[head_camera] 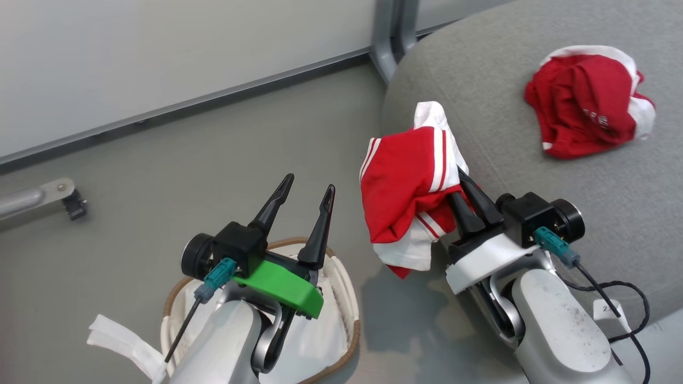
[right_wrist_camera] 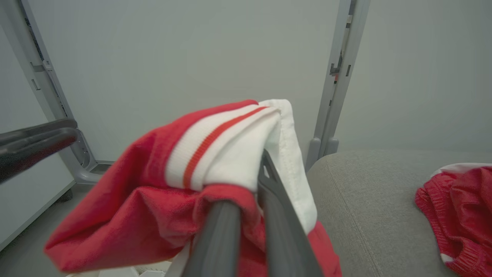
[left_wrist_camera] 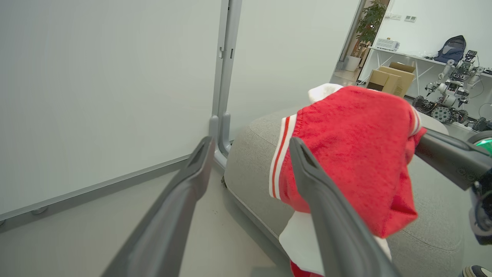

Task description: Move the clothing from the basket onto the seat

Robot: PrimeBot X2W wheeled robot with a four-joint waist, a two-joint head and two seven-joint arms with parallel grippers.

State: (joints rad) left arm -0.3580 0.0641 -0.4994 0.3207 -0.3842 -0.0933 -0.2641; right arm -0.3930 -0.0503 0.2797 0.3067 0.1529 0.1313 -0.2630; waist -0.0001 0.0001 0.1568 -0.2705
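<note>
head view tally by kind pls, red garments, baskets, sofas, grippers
red garments: 2, held garment, lying garment
basket: 1
sofa: 1
grippers: 2, left gripper, right gripper
total: 6

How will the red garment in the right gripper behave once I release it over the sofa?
Probably floppy: the red garment droops in folds around the right gripper. Likely light, since one small pinch carries it all. It should collapse into a heap and stay put, much as the other garment lies crumpled on the sofa.
</note>
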